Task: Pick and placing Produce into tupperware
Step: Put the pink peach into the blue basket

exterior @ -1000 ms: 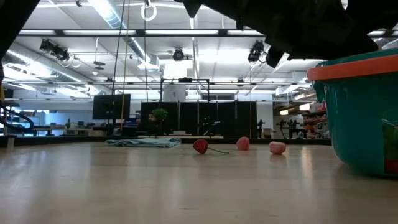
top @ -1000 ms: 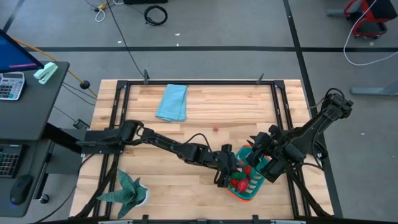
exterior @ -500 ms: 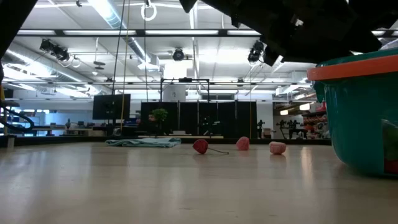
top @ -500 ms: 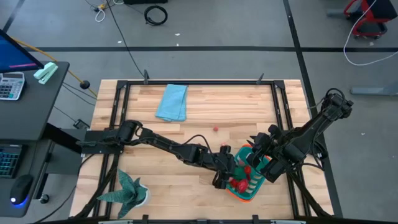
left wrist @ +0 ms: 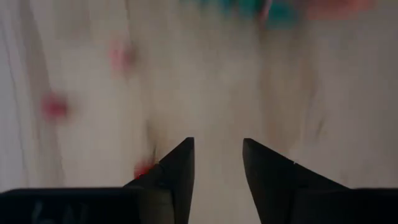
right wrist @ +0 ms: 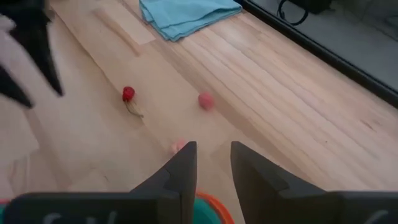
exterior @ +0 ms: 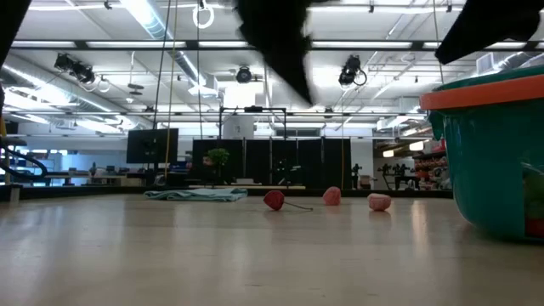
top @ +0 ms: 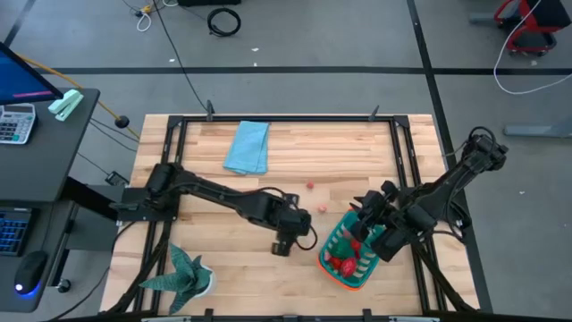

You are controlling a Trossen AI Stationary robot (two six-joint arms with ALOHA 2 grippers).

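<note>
Red cherry (right wrist: 128, 94) lies on surface beyond left tool (top: 284, 243), fingers spread, empty; left arm nearer than right tool (top: 368, 217), narrowly parted.

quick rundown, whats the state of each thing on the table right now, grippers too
left gripper: open, empty, over bare wood beside the container
right gripper: open, at the container's rim
tupperware: upright on the table, several red pieces inside
red piece with stem: loose on the table
round pink piece: loose on the table
pale pink piece: loose, nearest the container
blue cloth: folded, flat
green star-shaped plant: at the table's corner
</note>
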